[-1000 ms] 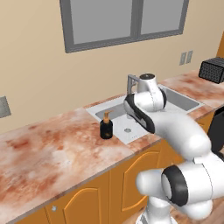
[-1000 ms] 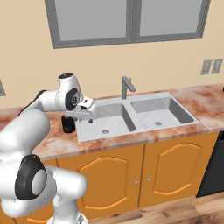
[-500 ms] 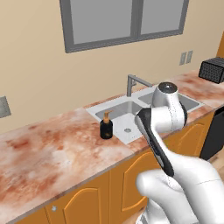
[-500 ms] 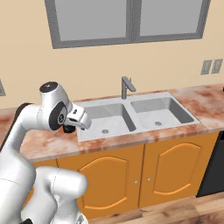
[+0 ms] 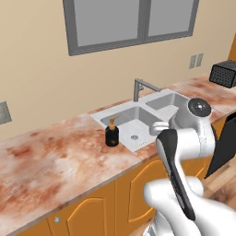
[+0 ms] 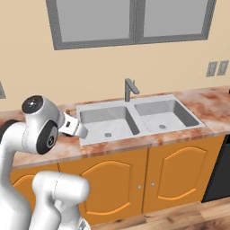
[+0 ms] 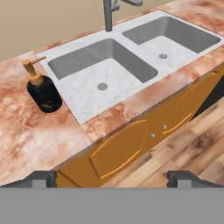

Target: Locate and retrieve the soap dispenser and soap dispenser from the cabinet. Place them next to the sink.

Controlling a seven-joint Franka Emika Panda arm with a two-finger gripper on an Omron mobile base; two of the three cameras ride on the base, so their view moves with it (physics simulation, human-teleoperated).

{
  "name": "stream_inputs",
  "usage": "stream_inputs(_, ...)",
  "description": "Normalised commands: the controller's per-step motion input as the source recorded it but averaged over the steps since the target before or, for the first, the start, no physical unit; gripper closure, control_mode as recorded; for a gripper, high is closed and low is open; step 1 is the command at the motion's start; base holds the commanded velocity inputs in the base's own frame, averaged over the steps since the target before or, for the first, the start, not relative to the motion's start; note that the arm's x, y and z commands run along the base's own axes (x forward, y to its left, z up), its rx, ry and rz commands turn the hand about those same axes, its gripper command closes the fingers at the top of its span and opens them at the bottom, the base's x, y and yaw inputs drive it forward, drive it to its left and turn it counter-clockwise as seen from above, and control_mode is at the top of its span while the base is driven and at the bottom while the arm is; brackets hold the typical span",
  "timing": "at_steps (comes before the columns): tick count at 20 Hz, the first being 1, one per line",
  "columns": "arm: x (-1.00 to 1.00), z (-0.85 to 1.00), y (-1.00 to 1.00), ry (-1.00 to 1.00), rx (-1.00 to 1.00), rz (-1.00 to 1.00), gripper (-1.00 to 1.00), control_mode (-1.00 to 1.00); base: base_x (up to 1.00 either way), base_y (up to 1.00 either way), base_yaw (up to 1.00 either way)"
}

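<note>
Dispenser (image 5: 111, 132), black with a copper-orange pump, is standing upright on the counter (image 5: 55, 161), just beside the left edge of the sink (image 5: 138, 120) and apart from the gripper (image 7: 111, 177). In the hand view the dispenser (image 7: 41, 89) is sitting at the left, next to the rim of the left basin (image 7: 103, 72), with its pump spout pointing toward the basin.

The sink is lying set into the counter below the window (image 5: 131, 20). Its two basins are lying side by side, each with a round drain, and the faucet (image 5: 142, 87) is rising at the rear edge between them. In the right base view the sink (image 6: 137, 117) is occupying the middle of the counter (image 6: 211, 101), with the faucet (image 6: 129, 89) behind it.

The gripper is hanging over the counter's front edge, looking down along the orange base-cabinet doors (image 7: 131, 148) and the wood floor (image 7: 192, 144). Its two finger tips (image 7: 41, 178) are standing wide apart with nothing between them. In the right base view the arm (image 6: 38, 130) is rising at the left, its wrist reaching toward the left basin's front corner.

A dark appliance (image 5: 225, 73) is sitting at the counter's far right end.
</note>
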Motion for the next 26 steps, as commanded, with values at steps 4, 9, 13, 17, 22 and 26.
stream_inputs(4, -0.55, 0.27, 0.0, -0.19, 0.03, 0.02, -1.0, -1.0, 0.0, 0.0, 0.0)
stream_inputs(9, -0.52, 0.28, 0.0, -0.2, 0.03, 0.03, -1.0, -1.0, 0.0, 0.0, 0.0)
stream_inputs(13, -0.16, 0.1, 0.01, -0.06, 0.0, 0.01, -1.0, -1.0, 0.0, 0.0, 0.0)
stream_inputs(17, 0.0, 0.0, 0.0, 0.0, 0.0, 0.0, -1.0, -1.0, 0.0, 0.0, 0.0)
stream_inputs(22, 0.0, 0.0, 0.0, 0.0, 0.0, 0.0, -1.0, -1.0, 0.0, 0.0, 0.0)
stream_inputs(26, 0.0, 0.0, 0.0, 0.0, 0.0, 0.0, -1.0, 1.0, 0.0, -0.04, -0.1)
